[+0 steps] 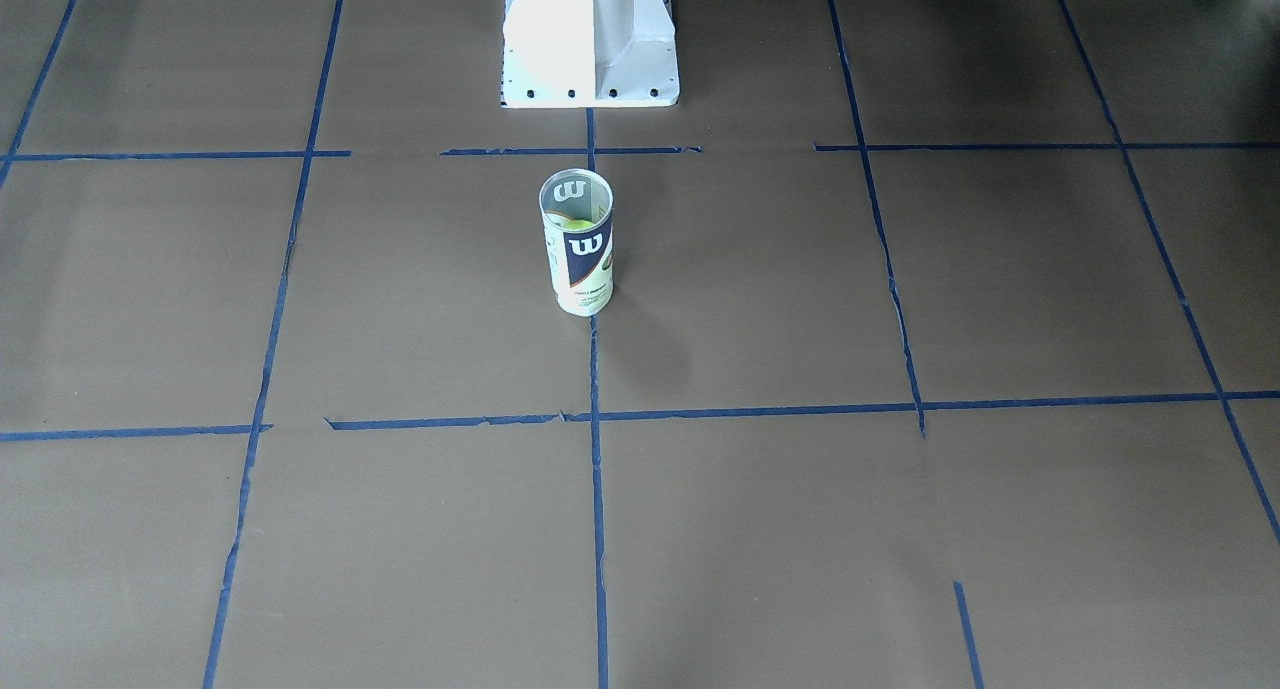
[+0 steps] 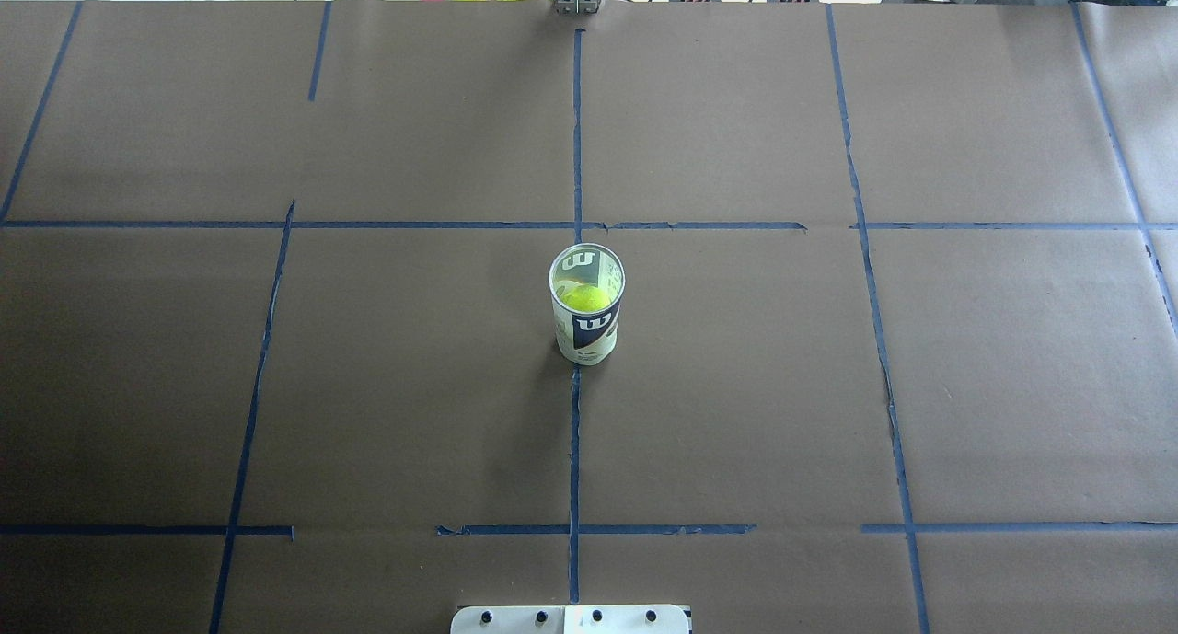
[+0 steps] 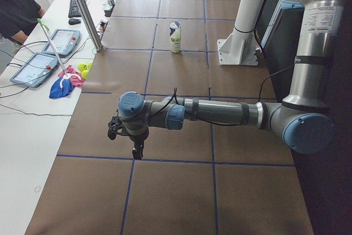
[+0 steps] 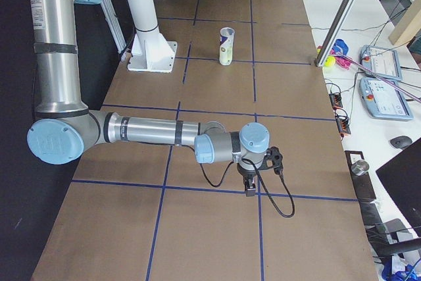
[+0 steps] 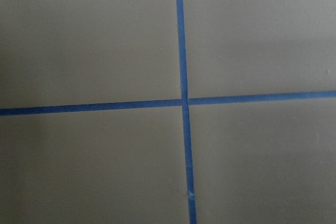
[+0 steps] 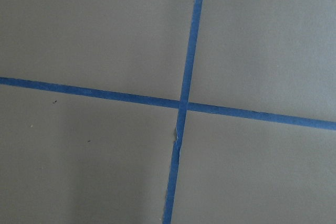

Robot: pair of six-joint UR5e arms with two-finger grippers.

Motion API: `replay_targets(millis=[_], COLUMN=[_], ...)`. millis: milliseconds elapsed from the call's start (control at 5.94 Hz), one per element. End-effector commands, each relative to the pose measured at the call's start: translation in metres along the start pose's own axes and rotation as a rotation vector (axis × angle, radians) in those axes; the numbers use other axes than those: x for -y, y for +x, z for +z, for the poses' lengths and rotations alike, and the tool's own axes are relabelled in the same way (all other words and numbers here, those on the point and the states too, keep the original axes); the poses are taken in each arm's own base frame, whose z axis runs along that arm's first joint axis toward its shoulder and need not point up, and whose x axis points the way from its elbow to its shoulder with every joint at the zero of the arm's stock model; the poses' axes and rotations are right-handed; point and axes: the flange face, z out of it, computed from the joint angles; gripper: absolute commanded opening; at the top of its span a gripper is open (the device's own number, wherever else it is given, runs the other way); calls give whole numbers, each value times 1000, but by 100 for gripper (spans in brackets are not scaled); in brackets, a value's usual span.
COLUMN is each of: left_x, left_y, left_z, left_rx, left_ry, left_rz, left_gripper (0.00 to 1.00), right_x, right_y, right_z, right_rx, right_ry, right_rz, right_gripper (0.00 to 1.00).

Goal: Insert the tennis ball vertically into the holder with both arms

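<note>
Brown table (image 2: 368, 386): upright holder (image 2: 589, 328) half hides the tennis ball (image 2: 585, 297) inside.

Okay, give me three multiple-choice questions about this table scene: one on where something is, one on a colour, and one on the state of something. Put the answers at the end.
1. Where is the tennis ball?
A. Inside the holder
B. Lying loose beside it
C. Balanced on its rim

2. What colour are the tape lines on the table?
A. Red
B. Blue
C. White

3. How is the holder placed?
A. On its side
B. Upside down
C. Upright, top open

Answers:
1. A, since the overhead view shows the yellow-green ball down inside the clear can.
2. B, since every view shows a grid of blue strips on the brown surface.
3. C, since the can stands on its base on a tape line and its round mouth is uncovered in the overhead and front-facing views.
</note>
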Motion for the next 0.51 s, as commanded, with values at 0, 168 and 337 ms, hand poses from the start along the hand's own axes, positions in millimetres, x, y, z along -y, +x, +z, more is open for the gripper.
replay_targets(millis=[0, 168, 337], left_x=[-19, -24, -24], left_y=[-16, -16, -15], left_z=[11, 13, 14], left_rx=[12, 16, 17], left_ry=[-48, -49, -52], left_rz=[33, 35, 37], left_gripper=[100, 100, 100], right_x=[-2, 4, 7], right_y=[2, -4, -5], right_z=[2, -4, -7], right_rx=[1, 11, 11], right_ry=[-6, 6, 11], right_rz=[7, 1, -1], right_gripper=[100, 100, 100])
